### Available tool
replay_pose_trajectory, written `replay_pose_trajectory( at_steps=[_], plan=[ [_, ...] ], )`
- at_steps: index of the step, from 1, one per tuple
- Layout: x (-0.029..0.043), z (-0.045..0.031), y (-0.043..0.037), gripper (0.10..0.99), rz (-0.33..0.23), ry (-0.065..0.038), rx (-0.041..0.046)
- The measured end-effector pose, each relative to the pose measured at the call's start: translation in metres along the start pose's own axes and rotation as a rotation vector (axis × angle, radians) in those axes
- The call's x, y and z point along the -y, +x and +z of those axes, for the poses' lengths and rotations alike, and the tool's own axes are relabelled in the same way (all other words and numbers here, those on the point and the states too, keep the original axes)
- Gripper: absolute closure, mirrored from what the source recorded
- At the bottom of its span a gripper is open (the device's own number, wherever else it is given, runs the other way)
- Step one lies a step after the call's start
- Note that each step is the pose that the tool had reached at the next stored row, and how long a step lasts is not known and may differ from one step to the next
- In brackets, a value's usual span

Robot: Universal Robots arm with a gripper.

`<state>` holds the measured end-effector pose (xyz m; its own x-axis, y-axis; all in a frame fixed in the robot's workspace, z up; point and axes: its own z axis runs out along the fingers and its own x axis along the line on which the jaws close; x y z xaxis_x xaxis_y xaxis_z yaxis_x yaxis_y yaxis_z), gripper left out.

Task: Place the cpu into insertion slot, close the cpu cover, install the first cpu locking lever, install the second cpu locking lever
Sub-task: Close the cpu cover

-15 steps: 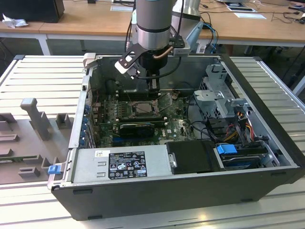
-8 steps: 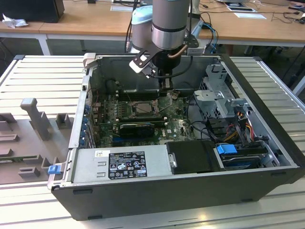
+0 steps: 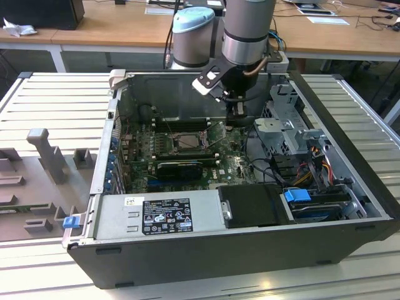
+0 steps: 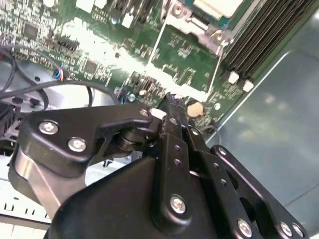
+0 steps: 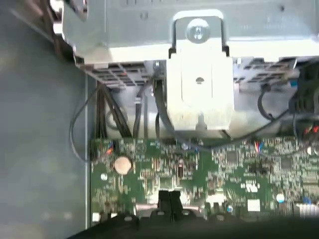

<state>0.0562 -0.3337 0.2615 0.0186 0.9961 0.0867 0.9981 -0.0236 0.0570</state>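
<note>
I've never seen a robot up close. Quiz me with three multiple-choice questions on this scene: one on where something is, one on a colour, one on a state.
1. In the exterior view, the gripper hangs on which side of the socket?
A. that view's left
B. that view's right
C. straight over it

2. What colour is the board?
A. green
B. red
C. white

3. How is the case?
A. sealed shut
B. open, insides showing
C. flipped upside down

Answers:
1 B: the gripper sits over the board to the exterior view's right of the socket.
2 A: the board is green in every view.
3 B: the board and cables lie uncovered inside the case.
</note>
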Motion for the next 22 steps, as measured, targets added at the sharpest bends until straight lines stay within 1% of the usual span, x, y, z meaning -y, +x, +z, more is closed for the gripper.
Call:
replay_pose_trajectory(
  at_steps=[1,3,4,5,6,8,11,12,15,22],
  plan=[
    [-0.0034,0.0011,0.0,0.98,0.0,0.0,-0.0003],
    [-0.0073,0.0038,-0.0001,0.98,0.0,0.0,-0.0007],
    [-0.0079,0.0057,-0.0003,0.98,0.0,0.0,-0.0007],
    [-0.0077,0.0097,-0.0007,0.98,-0.001,0.0,-0.0007],
    [-0.0074,0.0123,-0.0009,0.98,-0.004,0.002,-0.0009],
    [-0.0071,0.0144,-0.0011,0.98,-0.008,0.011,-0.0011],
    [-0.0069,0.0151,-0.0012,0.98,-0.008,0.011,-0.0024],
    [-0.0065,0.0152,-0.0012,0.98,-0.008,0.011,-0.0063],
    [-0.0055,0.0152,-0.0012,0.98,-0.007,0.011,-0.0107],
    [-0.0038,0.0165,-0.0013,0.98,-0.007,0.011,-0.0141]
  ],
)
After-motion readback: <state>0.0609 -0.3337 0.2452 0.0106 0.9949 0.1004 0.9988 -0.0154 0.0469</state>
